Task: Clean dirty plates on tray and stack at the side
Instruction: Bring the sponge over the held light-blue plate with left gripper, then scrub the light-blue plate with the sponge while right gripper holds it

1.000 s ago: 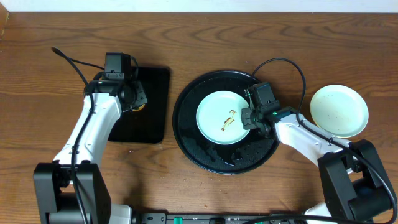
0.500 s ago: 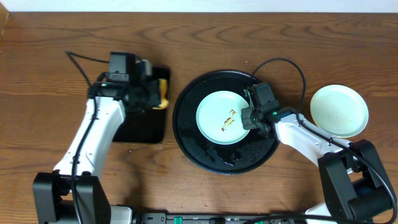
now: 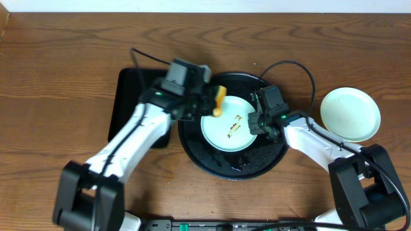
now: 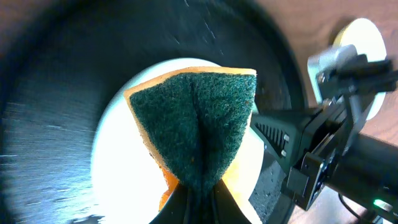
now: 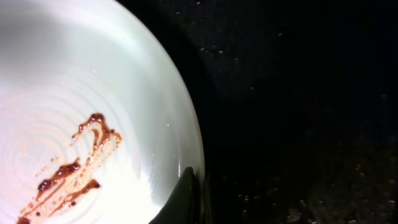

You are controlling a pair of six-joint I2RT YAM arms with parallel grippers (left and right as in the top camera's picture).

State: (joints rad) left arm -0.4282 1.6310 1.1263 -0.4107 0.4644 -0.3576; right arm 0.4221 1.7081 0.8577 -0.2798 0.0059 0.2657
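Plates are half done (side plate [image 3: 350, 114] looks clean): smeared plate [image 3: 234, 131] is pinched by right gripper [image 3: 255, 120], sponge [image 4: 196, 124] is clamped in left gripper [image 3: 213, 106]

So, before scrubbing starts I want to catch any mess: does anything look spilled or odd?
Only a brown smear on the aqua plate, and fine droplets speckling the round tray beside it. Nothing looks askew or damaged.

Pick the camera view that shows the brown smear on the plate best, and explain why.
Right wrist: the smear sits close up and sharp on the plate. Overhead shows only a tiny mark; in left wrist the sponge hides it.
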